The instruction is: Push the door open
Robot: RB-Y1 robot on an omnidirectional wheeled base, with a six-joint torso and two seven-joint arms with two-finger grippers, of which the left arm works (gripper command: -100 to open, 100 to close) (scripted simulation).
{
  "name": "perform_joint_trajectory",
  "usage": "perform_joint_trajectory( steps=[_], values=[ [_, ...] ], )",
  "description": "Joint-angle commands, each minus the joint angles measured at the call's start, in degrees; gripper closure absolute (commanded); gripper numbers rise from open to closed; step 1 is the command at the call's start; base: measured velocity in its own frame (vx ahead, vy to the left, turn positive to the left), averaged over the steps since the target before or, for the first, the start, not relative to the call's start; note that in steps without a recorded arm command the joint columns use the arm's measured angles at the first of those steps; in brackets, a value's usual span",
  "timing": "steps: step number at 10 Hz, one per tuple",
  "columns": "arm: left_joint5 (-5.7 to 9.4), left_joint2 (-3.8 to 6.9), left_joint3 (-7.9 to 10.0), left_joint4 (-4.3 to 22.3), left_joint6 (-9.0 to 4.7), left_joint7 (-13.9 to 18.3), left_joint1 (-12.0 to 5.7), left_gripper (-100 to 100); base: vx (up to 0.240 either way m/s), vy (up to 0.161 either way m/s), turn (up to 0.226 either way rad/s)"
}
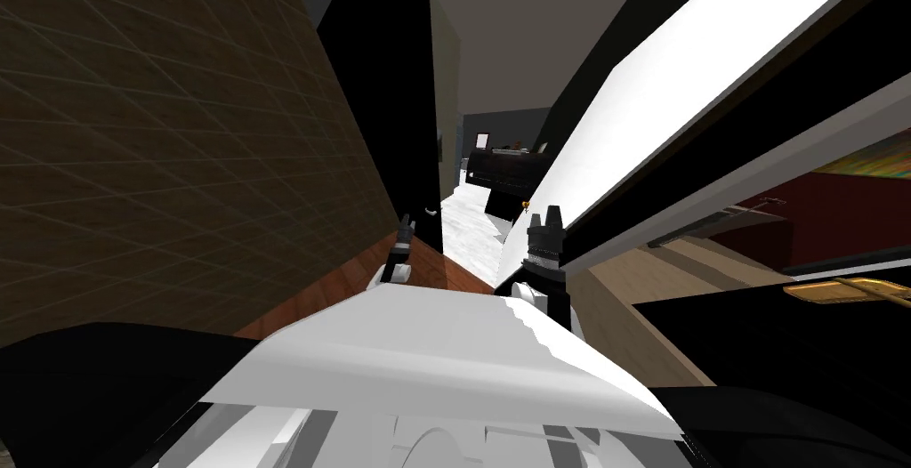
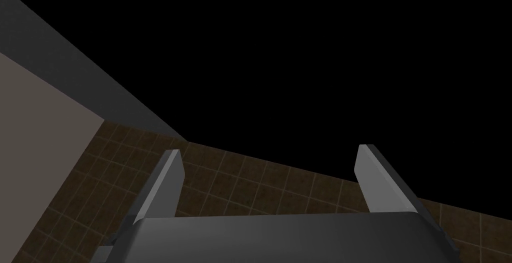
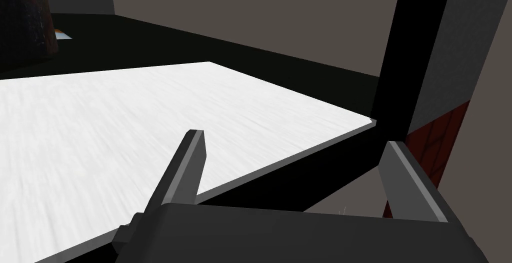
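White and plain, the door [image 1: 676,89] slanted up the right half of the head view, its lower end just beside the right gripper [image 1: 544,215]. In the right wrist view the door's pale face [image 3: 125,125] ended in a thin grey edge that ran between the two fingers. One finger [image 3: 192,160] stood before the white face and the other [image 3: 407,175] lay past the edge. The jaws were spread wide with nothing between them. Whether a finger touched the door could not be told.

Between the door and a beige wall edge [image 1: 447,89] lay a narrow gap. Through it showed a strip of white floor [image 1: 467,231] and a piece of dark furniture [image 1: 507,173]. A pale card-like thing [image 1: 481,140] on top was too small to read.

The left gripper [image 1: 407,224] hung low beside that gap, over reddish wood floor [image 1: 356,280]. A brown tiled wall [image 1: 160,151] stood close on its outer side. In its wrist view the left gripper [image 2: 268,150] also had its fingers wide apart and empty. They pointed at the tiled wall [image 2: 240,185] where it met a black area [image 2: 325,65].

A second black area [image 1: 382,89] rose between the tiled wall and the beige edge. Beyond the door, on the right, ran a dark red wall [image 1: 836,213].
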Motion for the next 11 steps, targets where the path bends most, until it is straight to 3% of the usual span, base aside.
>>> perform_joint_trajectory(
  steps=[1, 3, 4, 7, 9, 11],
  values=[
    [0.13, 0.01, -0.11, 2.9, -0.71, -0.1, -1.18, -100, 0.056, 0.125, -0.184],
    [0.36, 0.19, -0.15, 6.8, -1.40, -0.2, -2.61, -100, 0.045, 0.139, -0.168],
    [0.36, 0.19, -0.15, 7.2, -1.40, -0.2, -2.61, -100, 0.032, 0.091, -0.080],
    [0.72, 0.34, -0.21, 13.0, -2.44, -0.2, -4.77, -100, 0.035, 0.091, -0.155],
    [0.83, 0.39, -0.23, 15.0, -2.78, -0.2, -5.48, -100, 0.039, 0.110, -0.125],
    [1.06, 0.41, -0.26, 18.6, -3.45, -0.3, -6.88, -100, 0.014, 0.096, -0.122]
  ],
)
